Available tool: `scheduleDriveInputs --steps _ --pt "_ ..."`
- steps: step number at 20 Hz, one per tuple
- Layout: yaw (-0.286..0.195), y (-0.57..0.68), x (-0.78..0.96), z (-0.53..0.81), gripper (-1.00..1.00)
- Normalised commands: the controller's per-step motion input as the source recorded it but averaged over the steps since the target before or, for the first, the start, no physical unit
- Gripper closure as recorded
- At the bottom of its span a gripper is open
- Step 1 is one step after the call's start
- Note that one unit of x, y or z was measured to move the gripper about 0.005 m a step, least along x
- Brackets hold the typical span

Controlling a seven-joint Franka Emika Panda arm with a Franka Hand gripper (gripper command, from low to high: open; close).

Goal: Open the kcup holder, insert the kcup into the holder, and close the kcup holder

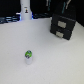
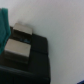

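On white table [image 1: 15,50] | kcup [image 1: 29,56] upright | kcup holder [image 1: 63,26] closed | fingers apart, gripper open

From the exterior view we look down across the white bench [image 1: 15,55] from a distance. Our wrist view sits close above the kcup holder [image 1: 63,26], which both views share.

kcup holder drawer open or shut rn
Shut. In the exterior view the kcup holder shows both front panels flush with its black body, no round pod slots exposed. The kcup stands apart on the table.
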Motion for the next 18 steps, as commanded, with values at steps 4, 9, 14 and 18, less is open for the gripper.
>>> scheduleDriveInputs --steps 4,9,14,18 --pt "-0.169 0.64 -0.37 -0.12 -1.0" --pt "-0.162 0.65 -0.35 -0.14 -1.0" --pt "-0.147 0.58 -0.24 -0.23 -1.0" --pt "-0.107 0.42 -0.08 -0.37 -1.0"
